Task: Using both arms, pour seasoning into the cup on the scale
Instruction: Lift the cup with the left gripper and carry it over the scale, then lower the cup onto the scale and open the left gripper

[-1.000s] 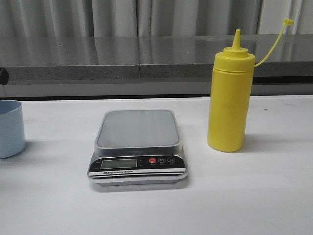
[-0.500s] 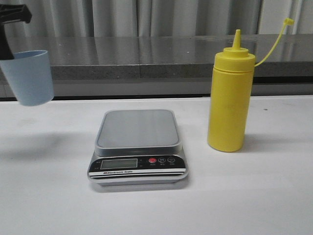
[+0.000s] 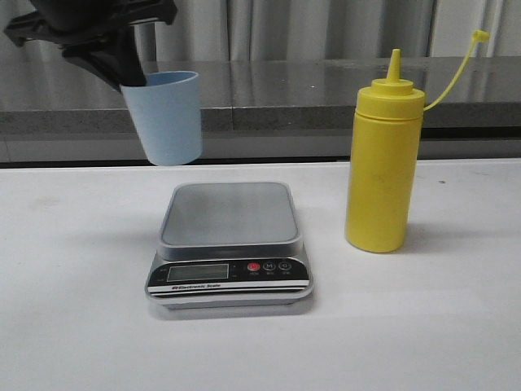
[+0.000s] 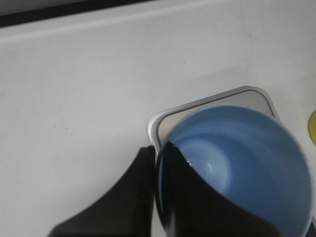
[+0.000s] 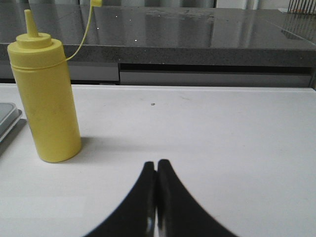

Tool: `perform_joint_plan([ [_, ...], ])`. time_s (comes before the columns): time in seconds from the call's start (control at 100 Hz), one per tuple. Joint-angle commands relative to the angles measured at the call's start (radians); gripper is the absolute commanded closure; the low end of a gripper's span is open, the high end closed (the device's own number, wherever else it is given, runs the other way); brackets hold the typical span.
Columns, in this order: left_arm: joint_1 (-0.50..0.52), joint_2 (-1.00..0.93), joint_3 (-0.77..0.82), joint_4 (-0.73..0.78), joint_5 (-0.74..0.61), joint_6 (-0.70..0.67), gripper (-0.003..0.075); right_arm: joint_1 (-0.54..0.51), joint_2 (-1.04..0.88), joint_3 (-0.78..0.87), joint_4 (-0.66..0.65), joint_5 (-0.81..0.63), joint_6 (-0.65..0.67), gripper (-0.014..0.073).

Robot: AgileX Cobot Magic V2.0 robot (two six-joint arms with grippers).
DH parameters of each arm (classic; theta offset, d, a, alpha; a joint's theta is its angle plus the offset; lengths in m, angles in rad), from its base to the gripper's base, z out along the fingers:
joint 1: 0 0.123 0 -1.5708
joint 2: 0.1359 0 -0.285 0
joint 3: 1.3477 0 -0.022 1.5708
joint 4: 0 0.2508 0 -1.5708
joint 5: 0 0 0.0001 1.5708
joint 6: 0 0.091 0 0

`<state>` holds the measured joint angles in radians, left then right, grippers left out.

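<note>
Digital kitchen scale (image 3: 229,244) sits table-centre, platform bare. Yellow squeeze bottle (image 3: 383,159) stands upright at its 3 o'clock. Left gripper (image 3: 130,75) pinches the pale blue cup (image 3: 167,116) by its rim, airborne at the scale's 11 o'clock. Right gripper (image 5: 156,170) fingers pressed together, holding nothing.

Cup (image 3: 169,118) hangs above scale's (image 3: 229,244) rear-left corner; bottle (image 3: 381,163) stands right.

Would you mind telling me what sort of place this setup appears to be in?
Probably a kitchen-style test bench: a white table with a digital scale, a yellow squeeze bottle, and a dark stone counter before grey curtains.
</note>
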<state>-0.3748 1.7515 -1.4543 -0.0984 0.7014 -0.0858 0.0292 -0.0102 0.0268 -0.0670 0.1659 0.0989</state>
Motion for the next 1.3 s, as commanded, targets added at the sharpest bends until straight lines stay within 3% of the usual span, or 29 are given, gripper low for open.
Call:
perform_joint_plan([
  [0.0,-0.031,-0.013,-0.060,-0.012,-0.056,0.003,0.0740,-0.004,-0.021,-0.020,-0.003,-0.082,-0.004,0.0660],
  [0.38,-0.114,0.085,-0.093,-0.012,-0.086,0.009,0.0740,-0.004,-0.021,-0.020,-0.003,-0.082,-0.004,0.0660],
  [0.99,-0.127,0.127,-0.093,-0.017,-0.055,0.017,0.0730,-0.004,-0.021,-0.020,-0.003,-0.082,-0.004,0.0660],
  [1.11,-0.127,0.125,-0.093,-0.016,-0.053,0.017,0.0615,-0.004,-0.021,-0.020,-0.003,-0.082,-0.004,0.0660],
  [1.29,-0.127,0.115,-0.093,-0.016,-0.045,0.017,0.0300,-0.004,-0.021,-0.020,-0.003,-0.082,-0.004,0.0660],
])
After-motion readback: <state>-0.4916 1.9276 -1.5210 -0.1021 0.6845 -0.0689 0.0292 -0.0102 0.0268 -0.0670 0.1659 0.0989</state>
